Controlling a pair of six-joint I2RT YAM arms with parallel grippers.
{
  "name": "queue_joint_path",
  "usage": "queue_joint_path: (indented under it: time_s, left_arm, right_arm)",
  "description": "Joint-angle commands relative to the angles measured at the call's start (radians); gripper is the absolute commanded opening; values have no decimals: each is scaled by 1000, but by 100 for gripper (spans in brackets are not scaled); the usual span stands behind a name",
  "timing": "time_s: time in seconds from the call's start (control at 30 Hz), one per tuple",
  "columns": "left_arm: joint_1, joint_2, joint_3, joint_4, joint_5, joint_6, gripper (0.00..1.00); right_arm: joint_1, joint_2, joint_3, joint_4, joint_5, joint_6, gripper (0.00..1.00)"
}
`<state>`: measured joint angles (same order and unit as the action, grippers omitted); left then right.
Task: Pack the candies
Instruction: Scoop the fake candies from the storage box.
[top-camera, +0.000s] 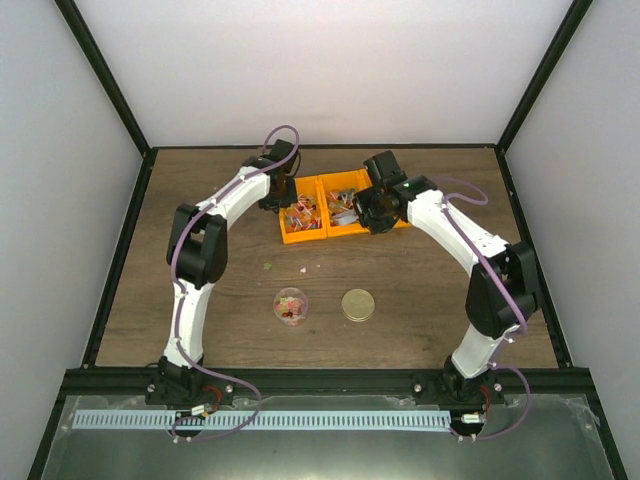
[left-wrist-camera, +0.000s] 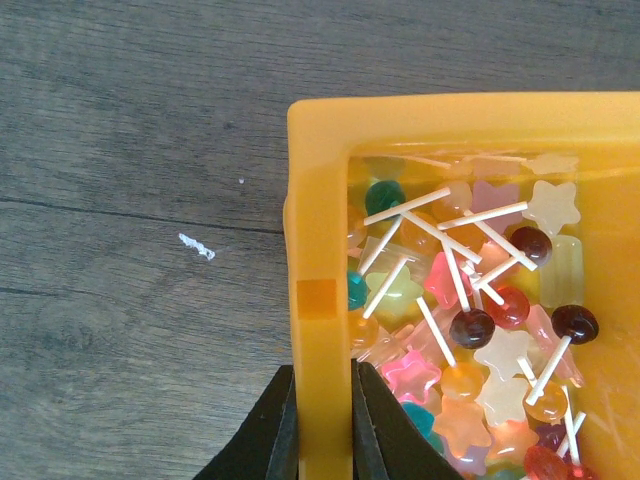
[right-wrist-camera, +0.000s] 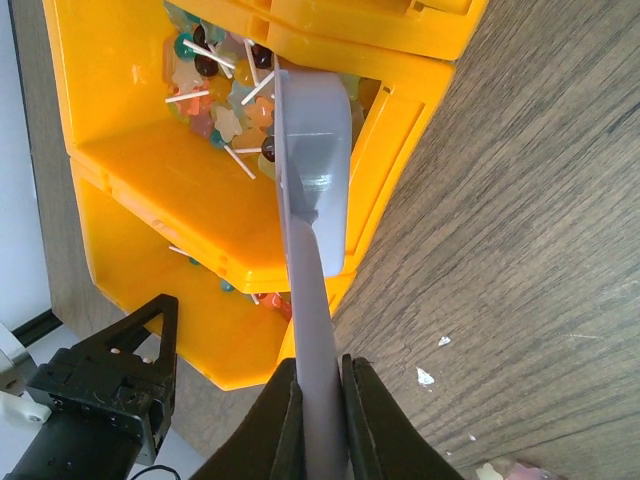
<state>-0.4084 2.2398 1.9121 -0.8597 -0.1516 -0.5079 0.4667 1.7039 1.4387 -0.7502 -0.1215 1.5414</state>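
Note:
The candies (left-wrist-camera: 470, 320) are small star-shaped sweets and tiny lollipops on white sticks in mixed colours, heaped in the left orange bin (top-camera: 283, 236). My left gripper (left-wrist-camera: 322, 372) is shut on that bin's left wall (left-wrist-camera: 318, 230), one finger outside and one inside. My right gripper (right-wrist-camera: 320, 365) is shut on the handle of a grey scoop (right-wrist-camera: 315, 150). The scoop's head reaches over a bin's edge, just above candies (right-wrist-camera: 225, 100). In the top view both grippers, left (top-camera: 272, 198) and right (top-camera: 362, 207), are at the bins.
A second orange bin (top-camera: 330, 183) stands against the first on its right. Nearer the arms, a small clear jar (top-camera: 290, 305) holds a few candies, with a round gold lid (top-camera: 358, 304) beside it. Small crumbs (top-camera: 267, 266) lie on the wooden table. Black frame rails border the table.

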Motion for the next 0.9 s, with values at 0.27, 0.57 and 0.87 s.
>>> queue_joint_path:
  time_s: [0.27, 0.57, 0.87]
  left_arm:
    - [-4, 45, 37, -50, -6, 50, 4]
    - [-4, 54, 38, -62, 16, 83, 4]
    - [0, 54, 54, -69, 41, 82, 4]
  right_arm:
    - [-13, 85, -19, -76, -13, 73, 1]
    - [-51, 199, -79, 190, -89, -3, 1]
    - [-55, 22, -387, 660, -159, -65, 1]
